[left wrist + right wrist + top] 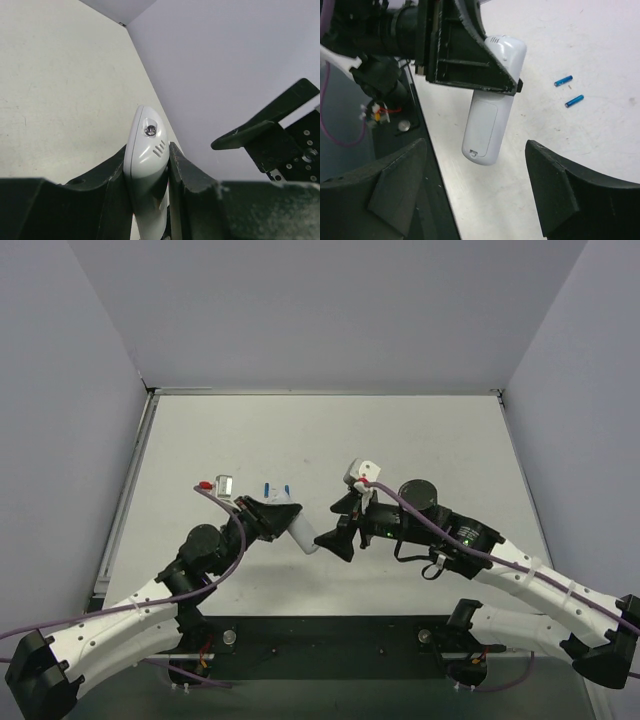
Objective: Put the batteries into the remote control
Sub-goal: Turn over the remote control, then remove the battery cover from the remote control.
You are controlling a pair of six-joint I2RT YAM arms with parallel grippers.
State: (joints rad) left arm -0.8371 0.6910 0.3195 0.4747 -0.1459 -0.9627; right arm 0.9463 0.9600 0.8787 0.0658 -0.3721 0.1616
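Your left jaws are clamped on the remote control [303, 537], just left of centre in the top view. They hold it by the sides near one end, and the other end sticks out toward the lower right. In the left wrist view the remote control [146, 165] rises from the bottom edge, pinched between the two dark fingers [192, 195], with a small round lens and three slots on its rounded tip. In the right wrist view the remote control [492, 115] shows its plain white back, with an outlined panel running down to the free end.

Your right jaws are spread wide and hold nothing. In their own view the remote's free end hangs in the gap, apart from both fingers [555, 190].

The batteries [277, 489] lie on the surface [430, 440] just above the left jaws in the top view. At the upper right of the right wrist view the two blue cells lie near each other, roughly parallel and not touching.
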